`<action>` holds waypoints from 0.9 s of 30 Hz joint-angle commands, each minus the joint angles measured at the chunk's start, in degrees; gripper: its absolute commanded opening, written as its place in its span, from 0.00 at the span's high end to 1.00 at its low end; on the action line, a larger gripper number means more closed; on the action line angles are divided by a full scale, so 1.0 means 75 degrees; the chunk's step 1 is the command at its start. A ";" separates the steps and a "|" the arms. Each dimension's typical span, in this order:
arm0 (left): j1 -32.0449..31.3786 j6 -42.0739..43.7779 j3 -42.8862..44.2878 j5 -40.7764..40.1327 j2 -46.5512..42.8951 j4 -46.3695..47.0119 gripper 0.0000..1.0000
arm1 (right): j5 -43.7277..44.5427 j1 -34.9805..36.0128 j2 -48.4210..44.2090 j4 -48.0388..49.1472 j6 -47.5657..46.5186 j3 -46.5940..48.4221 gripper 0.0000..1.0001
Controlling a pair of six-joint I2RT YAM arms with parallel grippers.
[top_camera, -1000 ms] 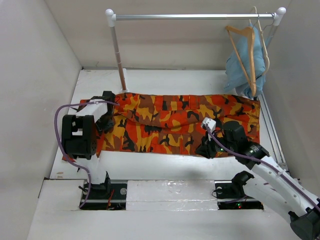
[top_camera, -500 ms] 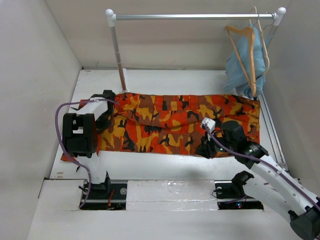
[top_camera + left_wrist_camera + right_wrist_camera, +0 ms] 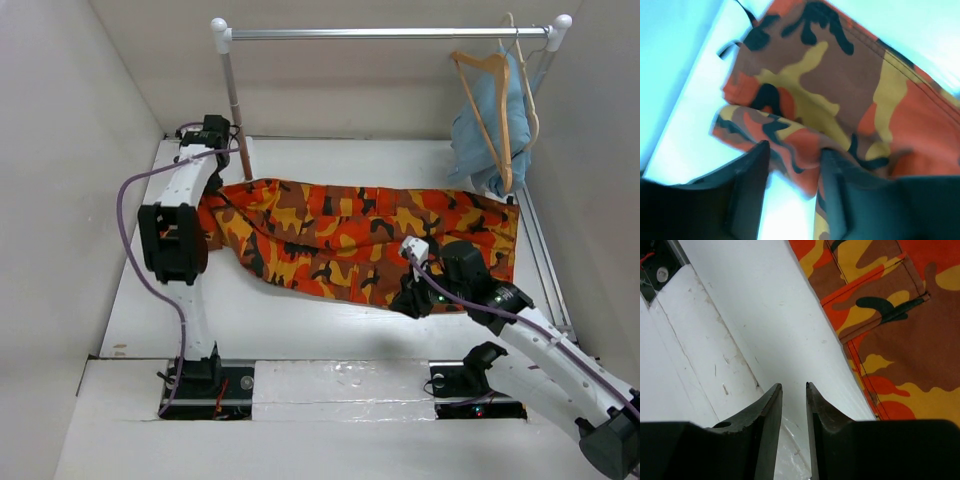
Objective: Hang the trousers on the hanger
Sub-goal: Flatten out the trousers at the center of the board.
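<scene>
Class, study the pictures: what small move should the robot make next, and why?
Probably slide the right fingers sideways onto the near edge of the trousers and close them. They stand apart over bare table beside the cloth, holding nothing, while the left fingers pinch the other end.

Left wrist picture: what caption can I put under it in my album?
Left gripper pinching a fold of the bright camouflage trousers.
</scene>
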 commanded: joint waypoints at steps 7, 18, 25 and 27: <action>0.0162 0.0276 -0.0867 0.0355 -0.1159 0.0277 0.29 | 0.0153 -0.0052 -0.0328 -0.0031 0.0162 0.0107 0.64; 0.0257 -0.1489 -0.6419 0.2266 -0.4503 0.1719 0.74 | 0.0212 0.0089 -0.0305 0.0051 0.0010 0.0259 0.92; 0.0257 -0.2520 -0.7455 0.2303 -0.5043 0.1710 0.58 | 0.0246 0.0159 -0.0457 -0.0054 0.0009 0.0307 0.77; 0.0419 -0.2933 -0.7747 0.1716 -0.5230 0.1743 0.56 | 0.0258 0.0159 -0.0492 -0.0077 0.0021 0.0283 0.76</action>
